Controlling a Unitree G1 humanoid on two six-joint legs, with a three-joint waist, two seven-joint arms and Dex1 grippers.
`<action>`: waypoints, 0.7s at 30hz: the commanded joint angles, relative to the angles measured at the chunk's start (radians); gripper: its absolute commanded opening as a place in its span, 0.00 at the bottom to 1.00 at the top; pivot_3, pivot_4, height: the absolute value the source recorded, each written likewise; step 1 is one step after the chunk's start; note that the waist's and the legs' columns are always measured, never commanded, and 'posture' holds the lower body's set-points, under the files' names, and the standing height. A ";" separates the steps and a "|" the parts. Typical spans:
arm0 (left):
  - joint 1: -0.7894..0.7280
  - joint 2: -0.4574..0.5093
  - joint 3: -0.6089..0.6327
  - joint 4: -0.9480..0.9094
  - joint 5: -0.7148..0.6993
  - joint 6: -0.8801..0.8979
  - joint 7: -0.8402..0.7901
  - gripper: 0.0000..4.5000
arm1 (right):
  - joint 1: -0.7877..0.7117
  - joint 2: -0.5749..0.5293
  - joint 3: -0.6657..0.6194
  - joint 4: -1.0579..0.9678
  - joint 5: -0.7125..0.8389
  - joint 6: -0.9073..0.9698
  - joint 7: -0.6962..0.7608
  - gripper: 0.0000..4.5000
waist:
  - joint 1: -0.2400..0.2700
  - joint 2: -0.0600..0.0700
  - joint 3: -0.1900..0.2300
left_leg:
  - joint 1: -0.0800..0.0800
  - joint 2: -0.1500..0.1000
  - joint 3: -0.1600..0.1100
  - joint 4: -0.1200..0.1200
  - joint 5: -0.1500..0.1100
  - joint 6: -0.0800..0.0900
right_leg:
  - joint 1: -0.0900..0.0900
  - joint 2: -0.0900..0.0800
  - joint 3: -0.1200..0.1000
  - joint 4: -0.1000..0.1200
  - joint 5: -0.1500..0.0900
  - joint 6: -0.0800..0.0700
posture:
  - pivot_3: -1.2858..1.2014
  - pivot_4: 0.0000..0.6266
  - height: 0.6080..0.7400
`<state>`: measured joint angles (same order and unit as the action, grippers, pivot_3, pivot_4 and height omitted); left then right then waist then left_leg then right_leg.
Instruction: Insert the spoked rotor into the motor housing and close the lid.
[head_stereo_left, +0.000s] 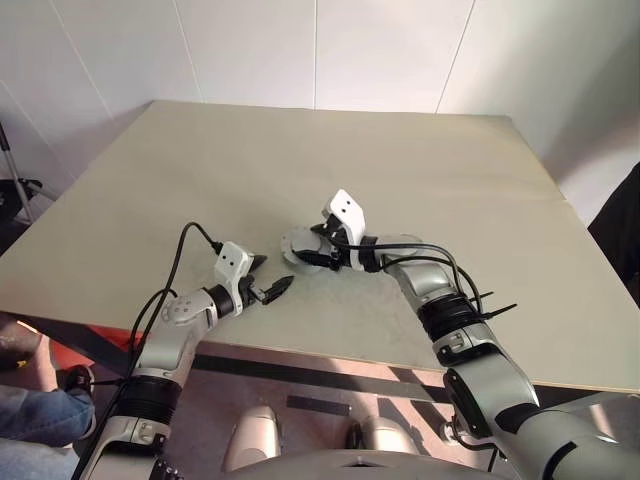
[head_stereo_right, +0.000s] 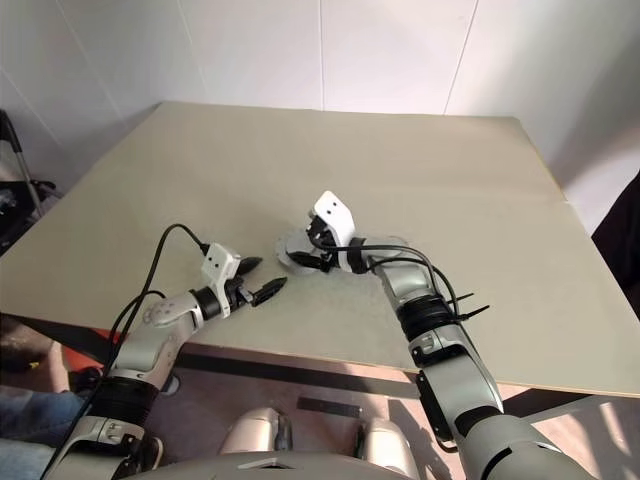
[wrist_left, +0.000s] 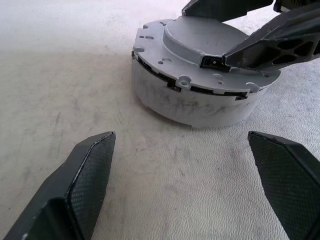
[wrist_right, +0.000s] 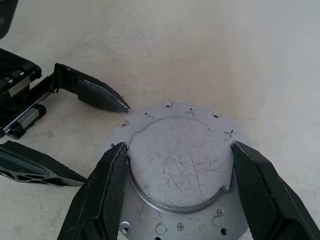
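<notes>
The lid (wrist_right: 182, 165) is round, grey and scratched, sitting on the housing (wrist_left: 195, 107). The right gripper (wrist_right: 177, 175) squeezes its raised middle. The left gripper (wrist_left: 185, 185) is wide open.

The lid (wrist_right: 180, 165) is looking like dull grey metal with lots of tiny scratches. The table (wrist_left: 60, 90) is looking matt and bumpy. The black fingers (wrist_left: 75, 185) are showing a woven pattern

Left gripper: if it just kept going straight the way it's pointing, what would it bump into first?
Probably the side wall of the motor housing, straight ahead between the open left gripper fingers, lid on top.
</notes>
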<state>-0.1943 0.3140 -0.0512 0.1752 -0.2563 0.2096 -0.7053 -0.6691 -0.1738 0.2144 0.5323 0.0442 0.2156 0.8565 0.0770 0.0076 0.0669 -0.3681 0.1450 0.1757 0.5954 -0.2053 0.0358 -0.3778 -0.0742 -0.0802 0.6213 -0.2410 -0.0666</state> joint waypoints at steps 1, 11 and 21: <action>0.005 0.005 0.010 -0.022 -0.004 0.009 0.004 1.00 | -0.023 -0.005 -0.007 0.006 -0.008 -0.005 -0.024 0.70 | 0.000 0.000 0.000 | 0.000 0.000 0.000 0.000 0.000 0.000 | 0.000 0.000 0.000 0.000 0.000 0.000 | 0.52 0.00 1.00; 0.006 0.002 0.009 -0.019 -0.003 0.010 0.004 1.00 | -0.036 -0.009 -0.007 0.036 -0.010 -0.011 -0.039 0.70 | 0.000 0.000 0.000 | 0.004 0.000 0.000 0.000 0.000 0.000 | 0.005 0.000 0.000 0.000 0.000 0.000 | 0.52 0.00 1.00; 0.004 0.002 0.010 -0.010 -0.002 0.006 0.003 1.00 | -0.026 -0.013 -0.049 -0.034 0.072 0.037 0.033 0.70 | 0.000 0.000 0.000 | 0.004 0.000 0.000 0.000 0.000 0.001 | 0.005 0.000 0.000 -0.001 0.000 0.000 | 0.52 0.00 1.00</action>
<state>-0.1915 0.3135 -0.0505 0.1726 -0.2565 0.2169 -0.7046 -0.6865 -0.1812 0.1869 0.5475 0.0854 0.2543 0.8793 0.0772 0.0076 0.0669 -0.3644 0.1450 0.1755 0.5957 -0.2057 0.0363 -0.3733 -0.0742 -0.0803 0.6205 -0.2411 -0.0666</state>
